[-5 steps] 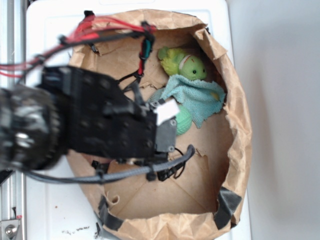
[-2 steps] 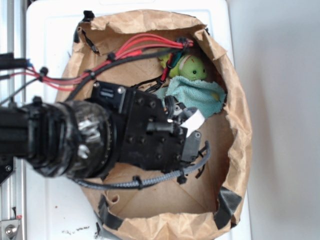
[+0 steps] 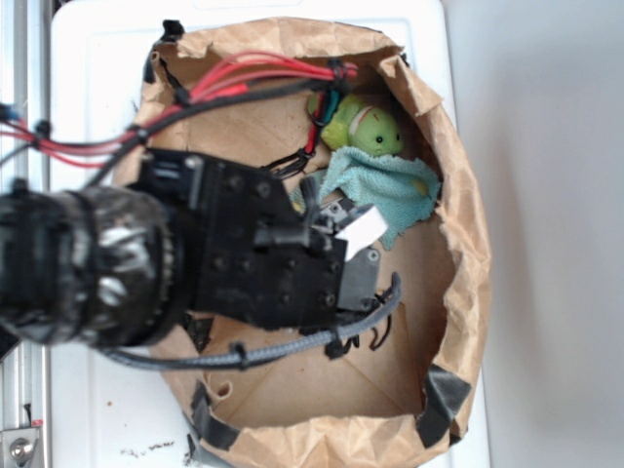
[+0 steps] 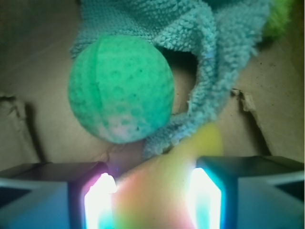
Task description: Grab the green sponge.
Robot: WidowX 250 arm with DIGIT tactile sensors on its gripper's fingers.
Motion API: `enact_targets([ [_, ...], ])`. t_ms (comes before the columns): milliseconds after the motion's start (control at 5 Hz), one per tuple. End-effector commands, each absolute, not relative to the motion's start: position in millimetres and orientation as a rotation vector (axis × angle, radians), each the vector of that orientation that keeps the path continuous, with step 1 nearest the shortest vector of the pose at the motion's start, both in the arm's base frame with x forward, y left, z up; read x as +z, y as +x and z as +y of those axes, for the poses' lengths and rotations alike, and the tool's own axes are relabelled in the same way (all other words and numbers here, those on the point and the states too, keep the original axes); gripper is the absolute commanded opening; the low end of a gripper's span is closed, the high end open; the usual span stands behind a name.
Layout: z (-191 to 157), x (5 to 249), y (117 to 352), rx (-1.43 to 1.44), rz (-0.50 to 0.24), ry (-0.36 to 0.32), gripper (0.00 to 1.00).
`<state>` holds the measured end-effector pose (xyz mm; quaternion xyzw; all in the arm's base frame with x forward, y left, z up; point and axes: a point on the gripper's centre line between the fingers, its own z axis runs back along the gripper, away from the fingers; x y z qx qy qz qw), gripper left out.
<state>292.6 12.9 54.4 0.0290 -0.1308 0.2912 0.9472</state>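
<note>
A round green sponge [image 4: 120, 88], dimpled and with a groove down one side, lies on the brown paper floor of a wide paper bag [image 3: 458, 244]. In the wrist view it sits up and to the left, partly resting on a rumpled teal cloth [image 4: 200, 57] that curls around its right side. It looks light, soft and squashy, likely to give under pressure and not slippery, so a hold across its widest middle, clear of the cloth's edge, seems best.

The gripper [image 4: 152, 198] hangs just short of the sponge, its two fingers about half open with nothing between them; the sponge lies slightly left of the gap. From above, the black arm [image 3: 195, 258] hides the sponge. A green plush toy [image 3: 366, 127] lies past the cloth, and the bag rests on a white counter [image 3: 97, 58].
</note>
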Motion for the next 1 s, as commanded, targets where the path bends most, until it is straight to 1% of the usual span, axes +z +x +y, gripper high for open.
enact_targets([
  [0,17.9,111.5,282.9,0.584,-0.273,-0.019,0.00],
  [200,16.1,131.9,279.7,0.643,-0.234,-0.013,0.00],
  [400,18.1,157.3,274.3,0.666,-0.226,-0.020,0.00],
  [600,21.8,175.5,271.2,0.668,-0.202,-0.057,0.00],
  [800,24.2,181.6,267.3,0.676,-0.213,-0.051,0.00],
])
